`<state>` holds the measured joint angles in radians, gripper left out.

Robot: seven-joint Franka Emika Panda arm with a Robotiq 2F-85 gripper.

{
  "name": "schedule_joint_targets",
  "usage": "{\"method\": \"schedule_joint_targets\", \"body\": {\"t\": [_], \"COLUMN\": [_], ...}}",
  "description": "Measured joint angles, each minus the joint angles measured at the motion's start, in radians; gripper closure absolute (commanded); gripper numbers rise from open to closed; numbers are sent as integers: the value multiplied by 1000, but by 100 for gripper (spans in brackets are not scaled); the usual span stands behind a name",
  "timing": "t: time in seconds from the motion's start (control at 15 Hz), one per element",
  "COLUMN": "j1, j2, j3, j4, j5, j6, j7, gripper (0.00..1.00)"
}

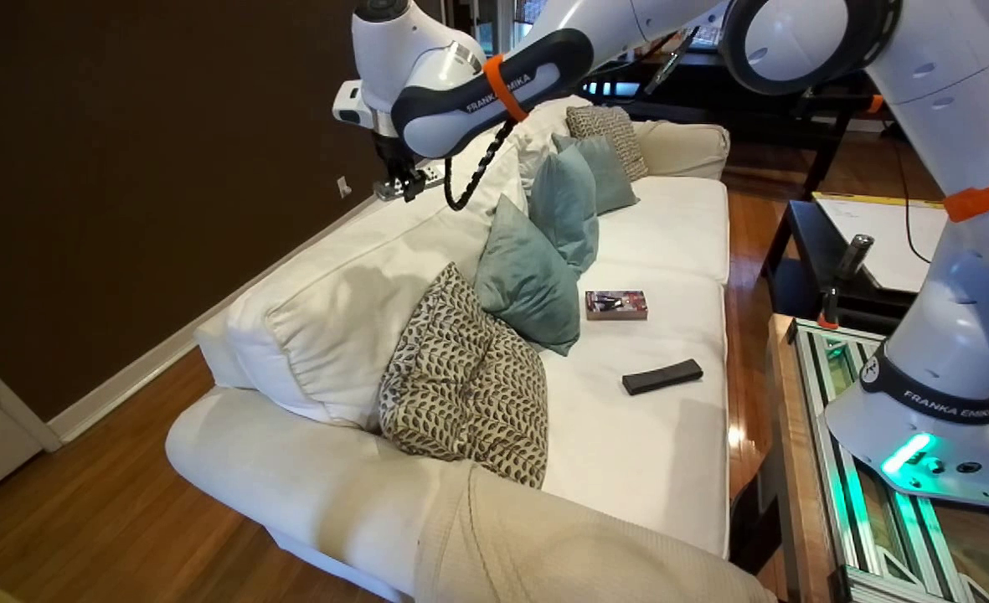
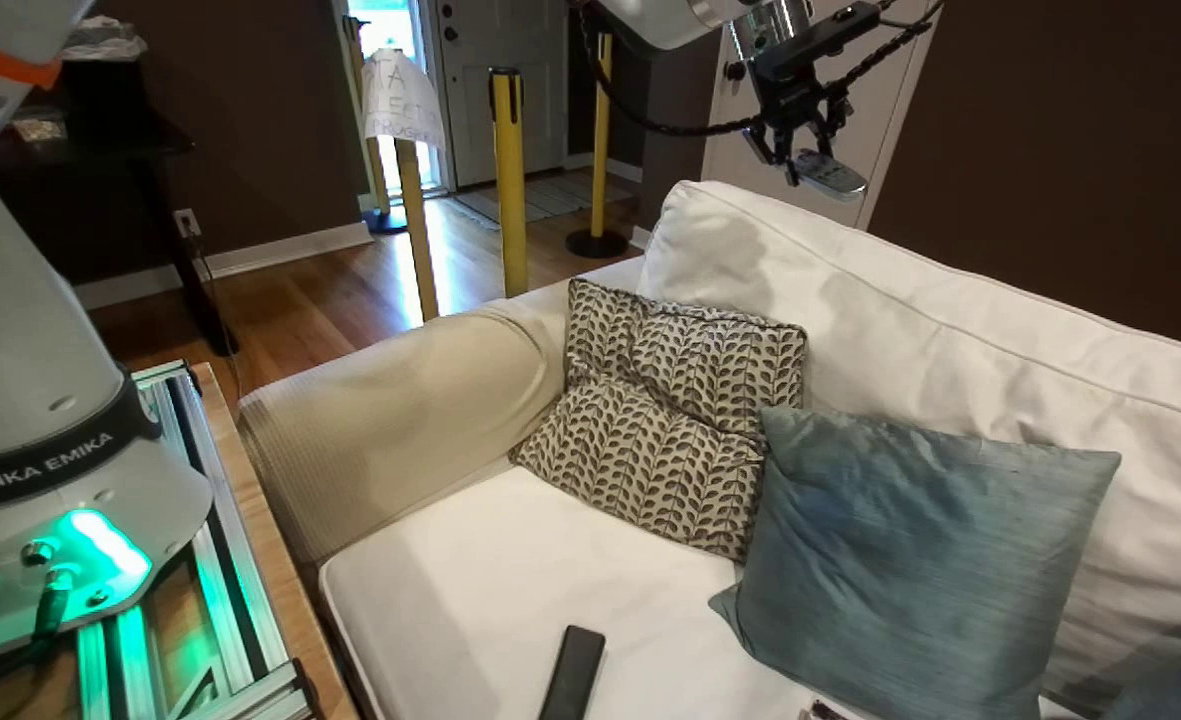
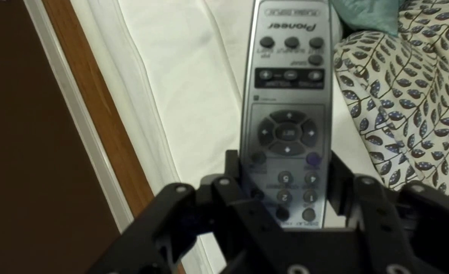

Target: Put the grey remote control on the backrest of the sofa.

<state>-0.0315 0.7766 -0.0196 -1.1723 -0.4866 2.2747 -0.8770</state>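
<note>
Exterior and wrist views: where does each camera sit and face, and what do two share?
Wrist view: looking down from the wrist past the gripper and grey remote control onto the backrest; no other robot part shows.
In an exterior view: above the near armrest, facing along the sofa; arm, base and gripper show.
In an exterior view: seemingly on the base's side, facing that armrest and a door; base, arm parts and gripper show.
Both exterior views share the black remote and leaf-patterned cushion.

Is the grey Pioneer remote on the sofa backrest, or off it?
Off: an exterior view shows the tool holding the Pioneer remote apart from the sofa backrest.
</note>
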Motion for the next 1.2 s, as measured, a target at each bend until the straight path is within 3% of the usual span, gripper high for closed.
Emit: {"method": "schedule_joint_targets", "body": {"t": [0.47, 1.2], "j1": [-42, -56], "j2": [115, 296], "j3": [54, 122], "j4": [107, 327], "j5": [126, 269], "j6": [105, 120], "j7": [-253, -579], "gripper": [71, 71]}}
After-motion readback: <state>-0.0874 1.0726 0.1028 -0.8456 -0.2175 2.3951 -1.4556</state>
